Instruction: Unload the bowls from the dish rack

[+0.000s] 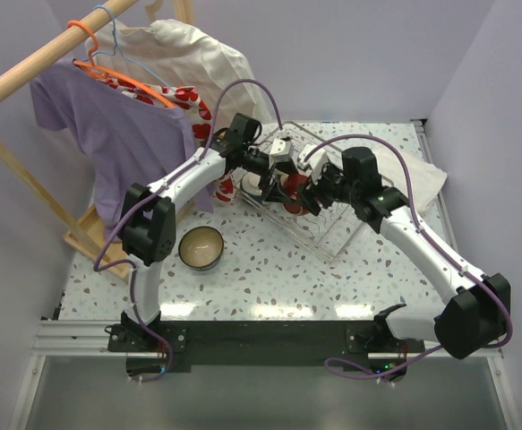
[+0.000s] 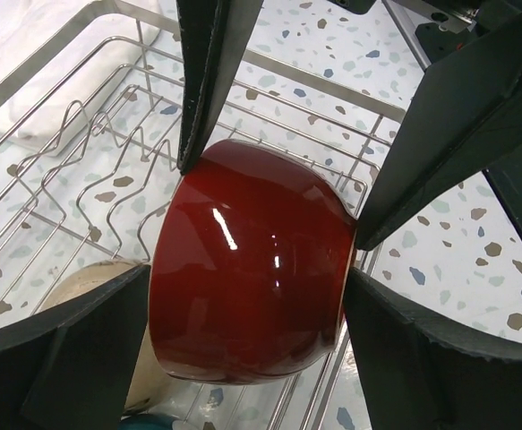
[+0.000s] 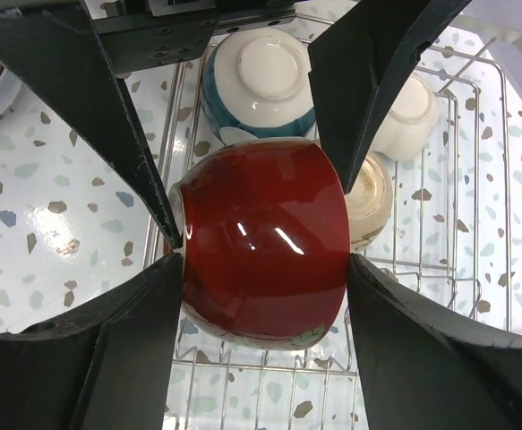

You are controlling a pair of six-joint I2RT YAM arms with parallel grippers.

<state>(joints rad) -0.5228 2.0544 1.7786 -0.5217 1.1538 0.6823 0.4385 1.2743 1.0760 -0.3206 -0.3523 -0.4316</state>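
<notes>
My left claw and right claw are both clamped on the dark red bowl, held between their fingers, with the dish rack beneath. This looks like a handover mid-unload, so next one claw must let go.

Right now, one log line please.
left gripper: shut on dark red bowl | right gripper: same bowl | place: over dish rack | table: one unloaded bowl

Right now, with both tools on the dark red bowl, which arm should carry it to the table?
Left, probably. Left tool and right tool both pinch the dark red bowl over the dish rack, but the unloaded bowl sits on the left arm's side.
</notes>
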